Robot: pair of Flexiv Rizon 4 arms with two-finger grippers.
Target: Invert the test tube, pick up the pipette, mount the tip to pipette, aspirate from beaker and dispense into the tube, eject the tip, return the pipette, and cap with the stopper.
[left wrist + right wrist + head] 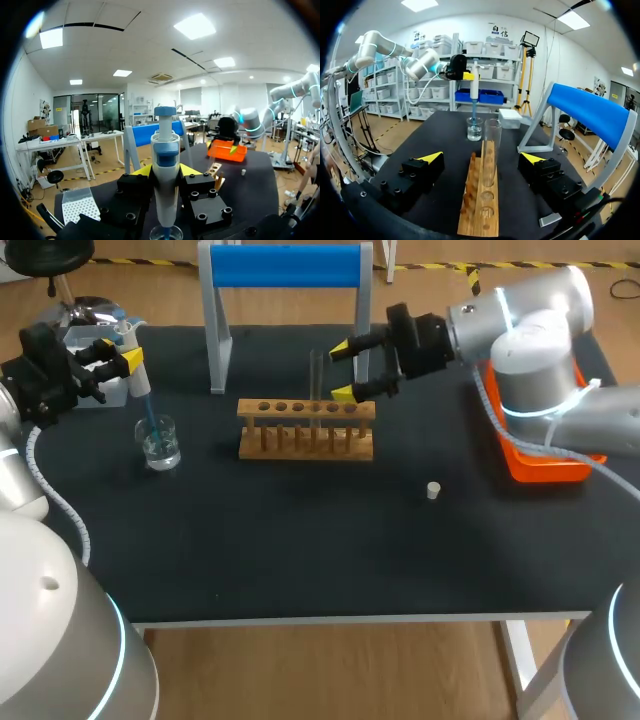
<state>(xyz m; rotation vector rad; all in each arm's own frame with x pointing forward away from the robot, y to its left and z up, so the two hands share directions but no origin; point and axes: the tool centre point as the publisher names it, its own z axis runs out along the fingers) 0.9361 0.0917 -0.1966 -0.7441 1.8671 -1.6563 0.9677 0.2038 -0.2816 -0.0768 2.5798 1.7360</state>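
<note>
**Mostly matt, with glass and plastic catching the light**

The table [300,560] had a matt black top, dull as cloth. At its twelve o'clock, the rack [305,430] was pale bare wood, smooth, with visible grain. The test tube [492,142] and, at ten o'clock, the beaker [160,445] were clear, glossy glass. The pipette [165,170] was smooth white and blue plastic with a slight sheen. The stopper [433,490] looked pale and matt, material unclear. At three o'clock the tray [540,468] was glossy orange plastic. The left gripper [118,352] and right gripper [344,370] had matt yellow tips on black bolted blocks. The right arm [540,340] wore a smooth, shiny silver-grey shell.
</note>
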